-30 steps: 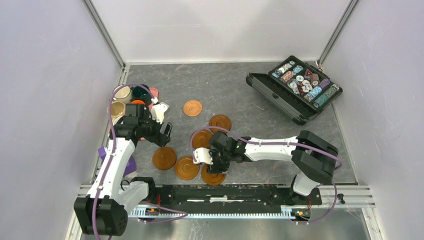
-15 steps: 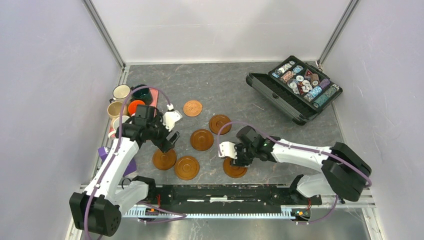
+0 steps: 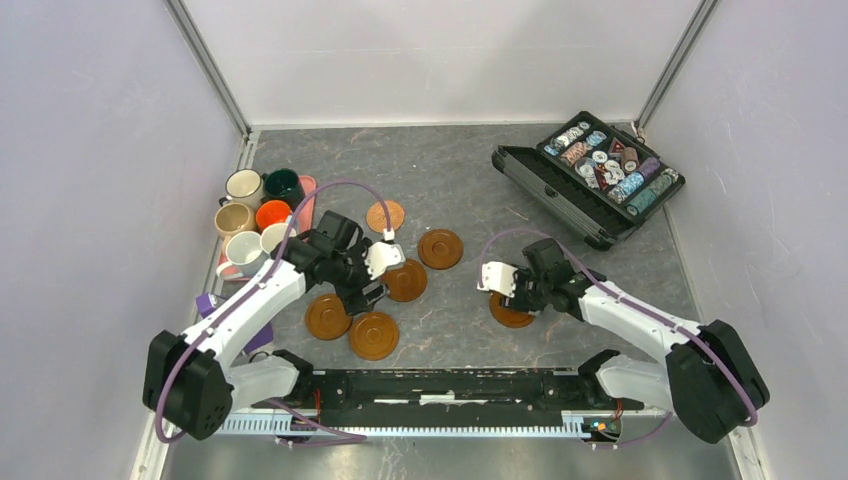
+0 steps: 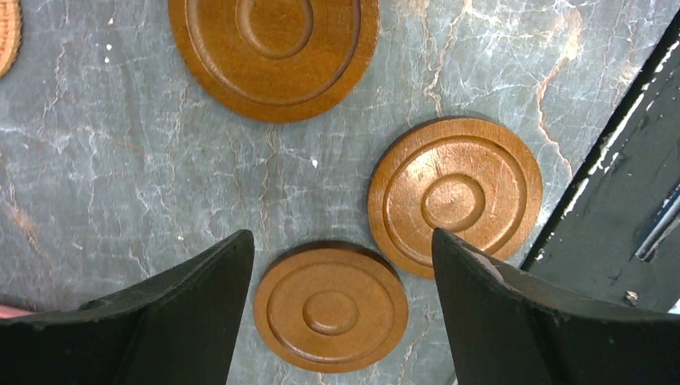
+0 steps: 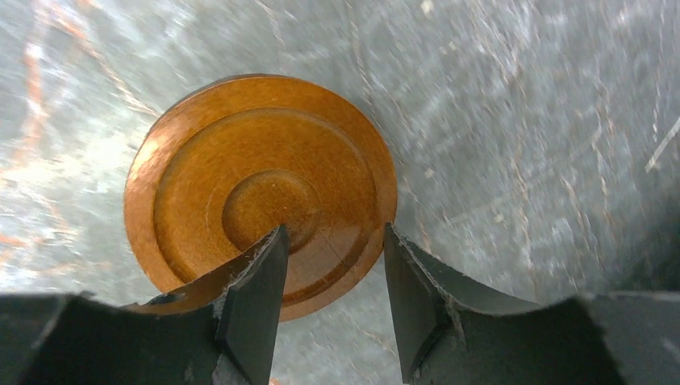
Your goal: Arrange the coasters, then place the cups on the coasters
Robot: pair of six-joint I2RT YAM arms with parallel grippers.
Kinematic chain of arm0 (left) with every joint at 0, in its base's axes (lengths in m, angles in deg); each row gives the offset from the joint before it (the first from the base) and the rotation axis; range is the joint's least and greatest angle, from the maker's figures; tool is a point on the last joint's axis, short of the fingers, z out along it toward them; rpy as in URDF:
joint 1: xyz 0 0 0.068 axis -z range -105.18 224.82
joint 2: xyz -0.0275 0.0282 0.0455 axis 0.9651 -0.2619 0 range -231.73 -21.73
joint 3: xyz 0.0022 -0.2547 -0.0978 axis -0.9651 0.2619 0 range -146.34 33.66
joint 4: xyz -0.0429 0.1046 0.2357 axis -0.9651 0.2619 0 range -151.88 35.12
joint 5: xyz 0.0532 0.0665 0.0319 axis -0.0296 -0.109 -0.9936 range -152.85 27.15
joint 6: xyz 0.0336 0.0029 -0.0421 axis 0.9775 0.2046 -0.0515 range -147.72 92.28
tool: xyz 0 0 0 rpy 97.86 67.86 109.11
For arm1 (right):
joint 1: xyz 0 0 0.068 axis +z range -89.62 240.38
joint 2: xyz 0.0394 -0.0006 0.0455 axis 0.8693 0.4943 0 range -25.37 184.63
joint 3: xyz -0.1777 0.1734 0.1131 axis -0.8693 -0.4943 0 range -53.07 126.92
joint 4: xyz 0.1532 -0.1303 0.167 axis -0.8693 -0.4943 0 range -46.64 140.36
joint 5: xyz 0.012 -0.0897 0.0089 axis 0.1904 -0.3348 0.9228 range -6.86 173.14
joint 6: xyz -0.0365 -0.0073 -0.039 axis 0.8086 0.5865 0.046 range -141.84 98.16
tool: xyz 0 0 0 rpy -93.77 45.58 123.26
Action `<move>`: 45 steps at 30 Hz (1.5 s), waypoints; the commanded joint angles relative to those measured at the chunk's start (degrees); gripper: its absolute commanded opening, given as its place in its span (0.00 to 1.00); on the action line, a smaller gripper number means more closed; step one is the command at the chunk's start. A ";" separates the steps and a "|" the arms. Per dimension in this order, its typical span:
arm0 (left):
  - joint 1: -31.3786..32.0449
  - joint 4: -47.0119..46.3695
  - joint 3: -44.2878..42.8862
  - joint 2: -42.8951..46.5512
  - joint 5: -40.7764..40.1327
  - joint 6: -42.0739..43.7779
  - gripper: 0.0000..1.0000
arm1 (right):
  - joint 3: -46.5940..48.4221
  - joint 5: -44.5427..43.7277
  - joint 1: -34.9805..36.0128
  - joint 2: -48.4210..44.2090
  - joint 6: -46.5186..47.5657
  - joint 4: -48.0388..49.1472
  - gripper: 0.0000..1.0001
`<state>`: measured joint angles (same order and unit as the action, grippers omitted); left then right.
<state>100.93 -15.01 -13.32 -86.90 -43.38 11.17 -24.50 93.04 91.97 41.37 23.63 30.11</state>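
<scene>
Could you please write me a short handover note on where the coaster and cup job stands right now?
Left claw: open, empty, above the coasters near the left arm.
Right claw: part open at the rim of one wooden coaster, right of centre.
Other coasters: the woven coaster and four more wooden coasters lie loosely grouped left of centre.
Cups: six cups grouped at the pink tray, far left; none on a coaster.
Done: nothing final that I can see.
Left: finish arranging the coasters, then set each cup on one.
</scene>
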 commanded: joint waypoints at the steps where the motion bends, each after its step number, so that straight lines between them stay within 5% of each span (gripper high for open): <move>1: 1.31 -5.67 -0.42 -2.95 -1.59 2.31 0.87 | -2.65 -8.76 -4.26 2.50 3.60 -7.83 0.55; 23: 5.33 -27.15 -16.30 -29.93 -6.43 -16.10 0.78 | 10.08 -7.29 -5.45 14.78 -2.09 0.30 0.52; 32: 5.80 -27.10 -28.85 -43.22 -4.25 -21.81 0.68 | 12.43 -11.01 -5.45 14.58 -3.69 3.49 0.50; 45: 9.49 -26.40 -35.12 -52.37 -4.43 -23.90 0.53 | 13.74 -1.34 -5.40 7.01 -5.92 0.84 0.60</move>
<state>108.01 -40.84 -45.58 -136.95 -48.83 -10.07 -13.42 87.66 86.81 52.10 18.89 30.94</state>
